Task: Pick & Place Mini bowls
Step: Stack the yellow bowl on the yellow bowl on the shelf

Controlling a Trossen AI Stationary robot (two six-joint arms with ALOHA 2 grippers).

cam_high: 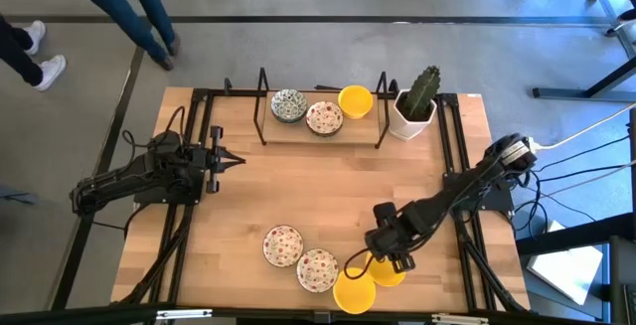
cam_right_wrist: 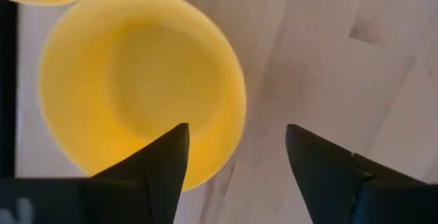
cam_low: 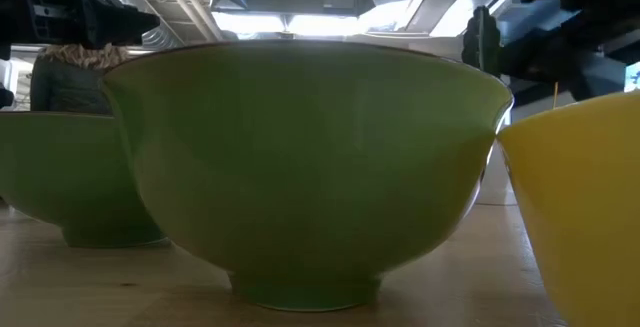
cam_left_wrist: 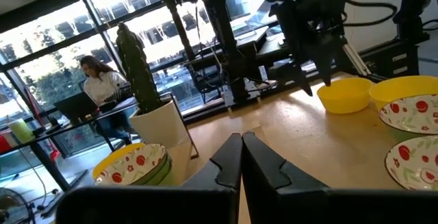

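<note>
The yellow bowl (cam_right_wrist: 140, 80) sits on the bench (cam_high: 298, 186) directly under your right claw (cam_high: 386, 257), whose fingers stand wide apart and hold nothing; one finger (cam_right_wrist: 157, 162) overlaps the bowl's rim, the other (cam_right_wrist: 321, 162) is over bare wood. A second yellow bowl (cam_high: 354, 291) lies just beside it, apparently touching, with two speckled bowls (cam_high: 300, 257) a little farther off on the same side. If you lift away at a slant, that inner finger could catch the rim and tip or drag the bowl into its neighbour. The left claw (cam_high: 221, 160), pinched shut and empty, waits well apart across the bench. Far beyond, three bowls (cam_high: 323, 112) rest on the rack (cam_high: 323, 131) near the cactus pot (cam_high: 412, 111).
</note>
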